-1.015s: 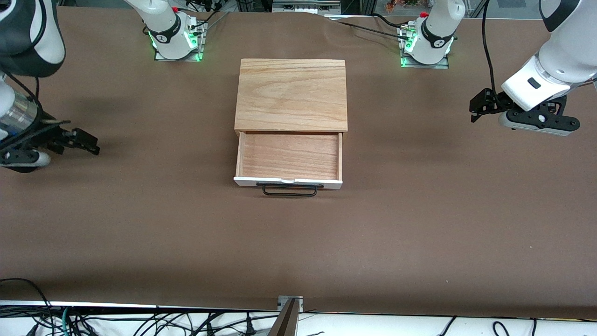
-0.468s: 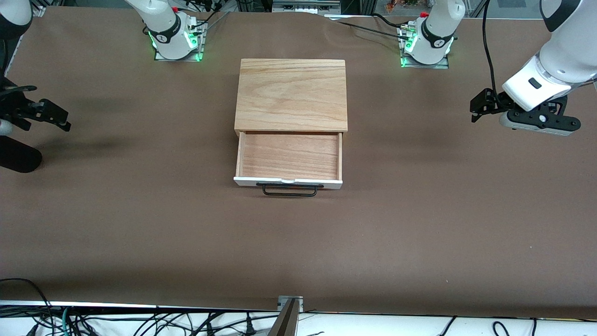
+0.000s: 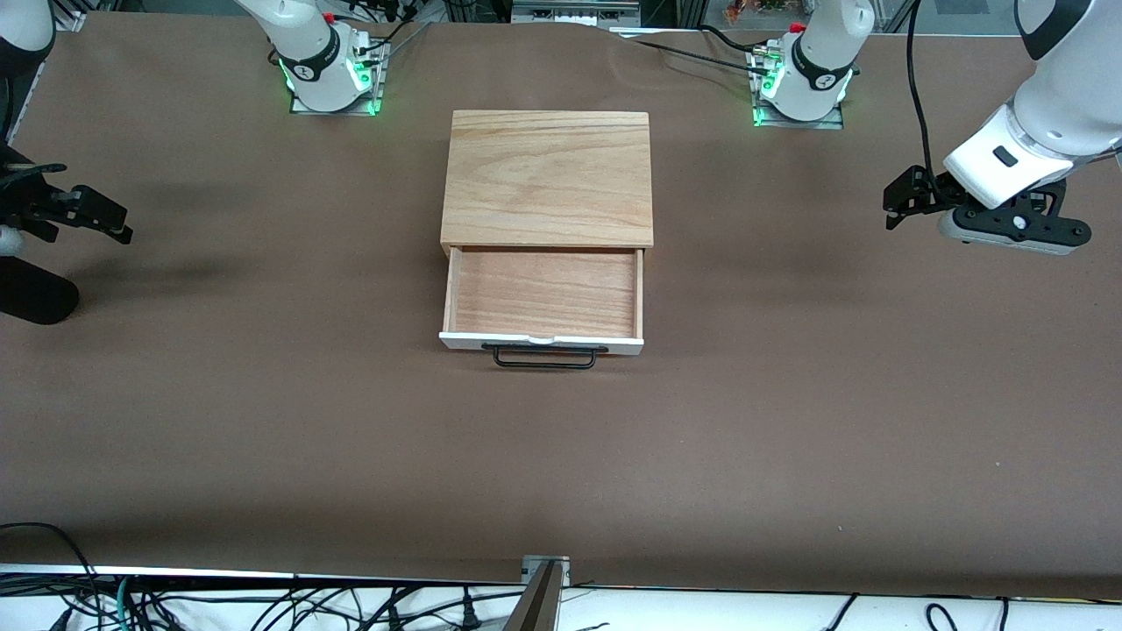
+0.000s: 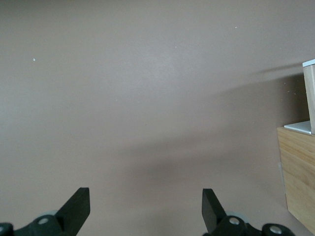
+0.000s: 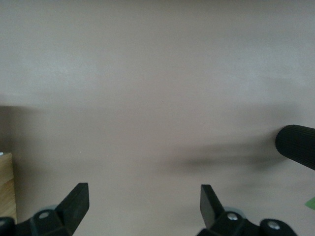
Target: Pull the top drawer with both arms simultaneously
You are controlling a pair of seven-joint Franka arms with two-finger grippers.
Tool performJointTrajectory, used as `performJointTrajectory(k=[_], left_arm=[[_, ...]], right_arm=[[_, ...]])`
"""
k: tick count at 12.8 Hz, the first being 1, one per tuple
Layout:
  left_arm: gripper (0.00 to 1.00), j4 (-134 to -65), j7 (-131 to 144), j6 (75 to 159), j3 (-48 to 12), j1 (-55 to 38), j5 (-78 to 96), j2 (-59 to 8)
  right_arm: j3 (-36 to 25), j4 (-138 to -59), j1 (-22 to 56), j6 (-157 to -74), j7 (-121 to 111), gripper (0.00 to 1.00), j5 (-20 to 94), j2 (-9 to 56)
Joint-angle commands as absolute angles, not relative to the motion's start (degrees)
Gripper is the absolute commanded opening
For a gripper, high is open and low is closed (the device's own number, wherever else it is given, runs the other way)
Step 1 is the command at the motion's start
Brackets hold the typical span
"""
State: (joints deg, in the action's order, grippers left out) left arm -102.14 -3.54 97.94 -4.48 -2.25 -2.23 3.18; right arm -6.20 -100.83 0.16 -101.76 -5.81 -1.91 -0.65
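- Cabinet (image 3: pixel 548 175): low light-wood box, mid-table, between the two arm bases; flat top board facing up.
- Top drawer (image 3: pixel 543 294): stands pulled out of the cabinet toward the front camera. Shallow wood tray, its inside bare. White front panel (image 3: pixel 541 343) at the end nearest the front camera, black wire handle (image 3: pixel 543 357) sticking out just in front of the panel.
- Nothing touches the handle or the drawer.
- Left gripper (image 3: pixel 896 203): up in the air over bare brown table (image 3: pixel 789 421) toward the left arm's end, well apart from the cabinet. Fingers spread wide, nothing between them. In the left wrist view both fingertips (image 4: pixel 78 206) show with brown table surface in the gap; a corner of the cabinet (image 4: pixel 298 172) and a bit of the drawer's white panel (image 4: pixel 309 64) sit at that picture's edge.
- Right gripper (image 3: pixel 110 219): in the air over the table toward the right arm's end, also well apart from the cabinet. Fingers wide apart and empty; the right wrist view shows the two fingertips (image 5: pixel 76 201) with only table between them, plus a sliver of wood (image 5: pixel 6 187) at the edge.
- Dark ribbed cylinder (image 5: pixel 295 145) seen in the right wrist view, near the right gripper; what it is, cannot tell.
- Arm bases: green lights lit on both.
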Motion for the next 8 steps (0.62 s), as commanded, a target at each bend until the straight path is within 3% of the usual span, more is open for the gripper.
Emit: performJointTrajectory(k=[1, 8], left_arm=[[1.00, -100.81, -3.08, 96.59, -4.75, -2.02, -2.46, 2.73], [1.00, -100.81, -2.99, 96.33, -4.75, -2.02, -2.46, 2.72]], right_arm=[[-5.80, -98.09, 0.17, -99.93, -5.63, 1.00, -0.27, 0.79], [-5.80, -97.73, 0.09, -100.02, -5.71, 1.00, 1.41, 1.14]])
